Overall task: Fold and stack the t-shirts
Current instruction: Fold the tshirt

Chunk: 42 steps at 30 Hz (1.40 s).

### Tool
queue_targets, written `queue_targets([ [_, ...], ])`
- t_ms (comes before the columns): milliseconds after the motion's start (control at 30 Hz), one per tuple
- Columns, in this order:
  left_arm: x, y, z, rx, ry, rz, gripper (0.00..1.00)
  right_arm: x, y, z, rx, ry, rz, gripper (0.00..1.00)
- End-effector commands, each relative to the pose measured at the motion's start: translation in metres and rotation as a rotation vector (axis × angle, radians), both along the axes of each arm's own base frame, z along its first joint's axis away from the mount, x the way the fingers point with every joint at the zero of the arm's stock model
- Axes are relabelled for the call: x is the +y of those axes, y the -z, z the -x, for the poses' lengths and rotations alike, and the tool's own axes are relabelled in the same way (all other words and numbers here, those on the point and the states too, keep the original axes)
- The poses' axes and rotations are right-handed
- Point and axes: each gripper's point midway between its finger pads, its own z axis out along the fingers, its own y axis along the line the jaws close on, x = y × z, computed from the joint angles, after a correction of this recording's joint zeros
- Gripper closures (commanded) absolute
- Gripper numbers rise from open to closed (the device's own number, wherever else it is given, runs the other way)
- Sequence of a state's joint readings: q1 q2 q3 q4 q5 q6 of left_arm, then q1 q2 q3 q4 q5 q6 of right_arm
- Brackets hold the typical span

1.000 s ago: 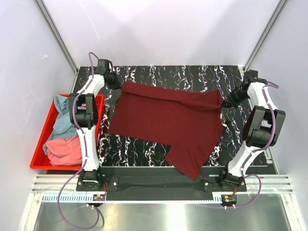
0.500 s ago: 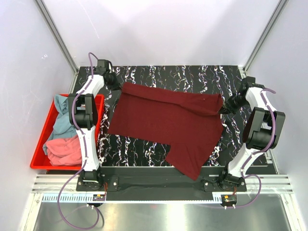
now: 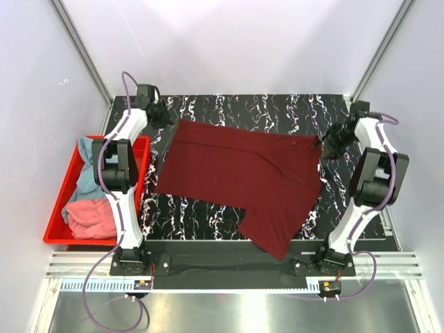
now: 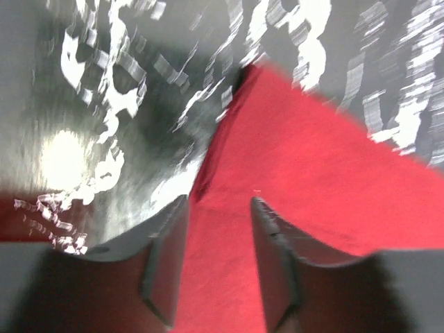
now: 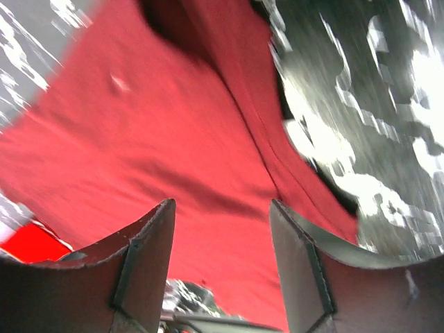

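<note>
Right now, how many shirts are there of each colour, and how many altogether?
Maroon t-shirt, spread on the table: 1
Teal-blue t-shirt, in the red bin: 1
Coral pink t-shirt, in the red bin: 1
Total: 3

**Maroon on marble: a dark shirt against a black-and-white table**

A plain dark maroon t-shirt (image 3: 243,173) lies on a black table (image 3: 277,111) veined with white marbling. Left of the maroon t-shirt in the overhead view, a bright red bin (image 3: 52,232) shows a dusty teal-blue t-shirt (image 3: 87,177) and a coral pink t-shirt (image 3: 94,216), both unpatterned. Flanking the maroon t-shirt, the left arm (image 3: 125,208) and right arm (image 3: 354,222) are white with black joints and trail purple cables (image 3: 85,288). In the wrist views the cloth reads brighter red between the dark grey fingers of the left gripper (image 4: 219,201) and right gripper (image 5: 222,205).
</note>
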<state>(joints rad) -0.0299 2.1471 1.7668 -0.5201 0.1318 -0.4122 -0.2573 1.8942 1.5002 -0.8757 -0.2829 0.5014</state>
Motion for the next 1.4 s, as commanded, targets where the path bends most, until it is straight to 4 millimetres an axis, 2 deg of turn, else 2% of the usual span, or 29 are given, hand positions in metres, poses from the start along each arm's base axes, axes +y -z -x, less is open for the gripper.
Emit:
queue_targets([
  [0, -0.023, -0.067, -0.042, -0.243, 0.043, 0.059, 0.60, -0.006, -0.004, -0.051, -0.103, 0.009, -0.012, 0.37],
  [67, -0.047, -0.066, -0.052, -0.240, 0.104, 0.118, 0.69, -0.010, 0.004, -0.072, -0.117, 0.004, -0.017, 0.40],
  [133, -0.068, -0.055, -0.063, -0.230, 0.153, 0.178, 0.74, -0.014, 0.008, -0.085, -0.135, -0.008, -0.009, 0.43],
  [200, -0.081, -0.044, -0.065, -0.206, 0.154, 0.214, 0.75, -0.017, 0.011, -0.101, -0.164, -0.020, -0.004, 0.45],
  [233, -0.086, -0.032, -0.063, -0.178, 0.148, 0.230, 0.76, -0.018, 0.014, -0.105, -0.165, -0.026, -0.005, 0.45],
  [367, -0.092, -0.012, -0.061, -0.154, 0.131, 0.247, 0.76, -0.025, 0.021, -0.120, -0.172, -0.028, 0.015, 0.45],
  [500, -0.094, 0.002, -0.062, -0.118, 0.109, 0.261, 0.75, -0.021, 0.025, -0.132, -0.196, -0.009, -0.023, 0.48],
  [700, -0.084, 0.020, -0.056, -0.062, 0.065, 0.221, 0.73, -0.024, 0.033, -0.140, -0.194, 0.021, -0.024, 0.56],
  [767, -0.080, 0.029, -0.054, -0.033, 0.046, 0.218, 0.74, -0.028, 0.034, -0.144, -0.205, 0.033, -0.011, 0.65],
  [867, -0.077, 0.037, -0.051, 0.003, 0.019, 0.231, 0.75, -0.035, 0.037, -0.155, -0.230, 0.034, 0.008, 0.92],
  [933, -0.078, 0.040, -0.051, 0.009, 0.021, 0.236, 0.76, -0.037, 0.035, -0.164, -0.255, 0.019, 0.018, 1.00],
  [1000, -0.078, 0.041, -0.051, 0.009, 0.023, 0.231, 0.76, -0.042, 0.029, -0.179, -0.291, 0.007, 0.036, 1.00],
  [1033, -0.077, 0.042, -0.050, 0.015, 0.022, 0.226, 0.77, -0.045, 0.016, -0.190, -0.331, 0.005, 0.049, 1.00],
  [1067, -0.077, 0.042, -0.050, 0.017, 0.023, 0.223, 0.77, -0.047, 0.022, -0.191, -0.313, 0.007, 0.054, 1.00],
  [1133, -0.074, 0.046, -0.049, 0.032, 0.019, 0.214, 0.78, -0.056, 0.015, -0.201, -0.333, 0.018, 0.093, 1.00],
  [1233, -0.074, 0.047, -0.047, 0.037, 0.021, 0.211, 0.79, -0.057, 0.010, -0.209, -0.351, 0.016, 0.091, 1.00],
  [1300, -0.073, 0.045, -0.045, 0.035, 0.024, 0.212, 0.78, -0.056, 0.011, -0.206, -0.327, 0.019, 0.083, 1.00],
  [1333, -0.074, 0.041, -0.046, 0.028, 0.026, 0.214, 0.77, -0.055, 0.010, -0.205, -0.326, 0.017, 0.082, 0.98],
  [1367, -0.074, 0.033, -0.047, 0.014, 0.030, 0.217, 0.72, -0.054, 0.011, -0.201, -0.310, 0.014, 0.080, 0.88],
])
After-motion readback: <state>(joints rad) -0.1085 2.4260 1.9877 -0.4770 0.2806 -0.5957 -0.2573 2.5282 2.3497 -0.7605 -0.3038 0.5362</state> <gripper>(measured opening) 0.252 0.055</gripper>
